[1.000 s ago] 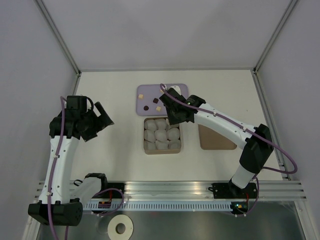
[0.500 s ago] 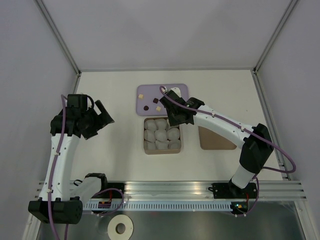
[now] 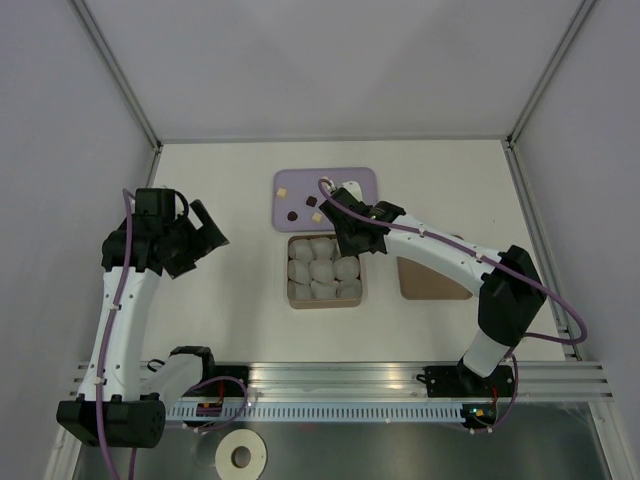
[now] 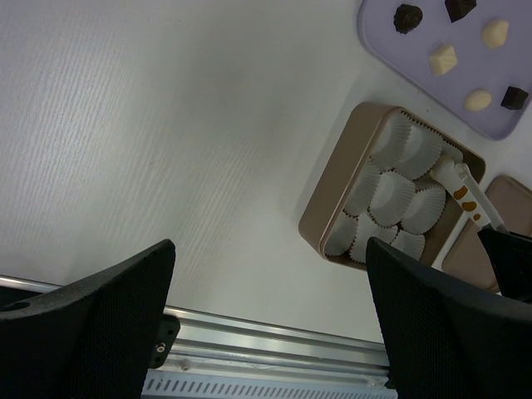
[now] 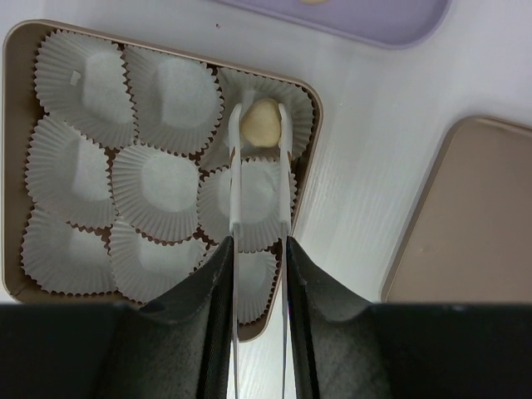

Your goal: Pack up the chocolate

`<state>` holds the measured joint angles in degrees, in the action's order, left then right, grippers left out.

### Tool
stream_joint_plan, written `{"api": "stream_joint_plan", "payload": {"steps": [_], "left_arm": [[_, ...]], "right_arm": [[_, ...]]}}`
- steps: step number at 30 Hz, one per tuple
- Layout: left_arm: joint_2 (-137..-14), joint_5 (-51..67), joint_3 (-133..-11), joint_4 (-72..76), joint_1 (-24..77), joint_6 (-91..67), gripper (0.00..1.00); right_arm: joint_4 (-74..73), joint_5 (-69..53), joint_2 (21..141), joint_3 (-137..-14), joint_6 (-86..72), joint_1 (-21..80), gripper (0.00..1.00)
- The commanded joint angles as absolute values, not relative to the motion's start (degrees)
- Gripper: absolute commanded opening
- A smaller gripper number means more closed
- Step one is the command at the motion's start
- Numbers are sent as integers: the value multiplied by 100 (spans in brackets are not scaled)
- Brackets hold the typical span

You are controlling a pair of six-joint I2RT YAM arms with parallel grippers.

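My right gripper is shut on a pair of white tweezers. Their tips pinch a pale cream chocolate over the far right paper cup of the tan box. From above, the right gripper hovers at the box's far right corner. More chocolate, cream and dark, lies on the purple tray. My left gripper stands open and holds nothing, well left of the box.
The box holds several white crinkled paper cups, none with anything in it that I can see. A flat brown lid lies right of the box. The metal rail runs along the table's near edge.
My right gripper has moved a little from the tray toward the box, carrying the cream chocolate in the tweezers. The left arm has hardly shifted.
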<state>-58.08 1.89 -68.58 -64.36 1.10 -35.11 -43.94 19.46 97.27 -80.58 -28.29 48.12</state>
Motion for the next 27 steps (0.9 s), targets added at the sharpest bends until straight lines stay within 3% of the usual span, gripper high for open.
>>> {"api": "stream_joint_plan", "payload": {"steps": [1, 9, 16, 27], "left_arm": [[-5792, 229, -6803, -6249, 123, -3392, 100], [-5792, 167, -6812, -6231, 123, -3384, 100], [-5792, 158, -6812, -6223, 123, -3392, 99], [-5774, 141, -6838, -6231, 123, -3392, 100]], "right_arm": [[-4096, 2136, 9773, -8077, -2874, 4816, 7], [-4087, 2109, 9791, -7945, -2918, 4816, 15], [-4113, 2109, 9765, -7989, -2936, 4816, 30], [-4271, 2206, 9738, -8130, -2918, 4816, 37]]}}
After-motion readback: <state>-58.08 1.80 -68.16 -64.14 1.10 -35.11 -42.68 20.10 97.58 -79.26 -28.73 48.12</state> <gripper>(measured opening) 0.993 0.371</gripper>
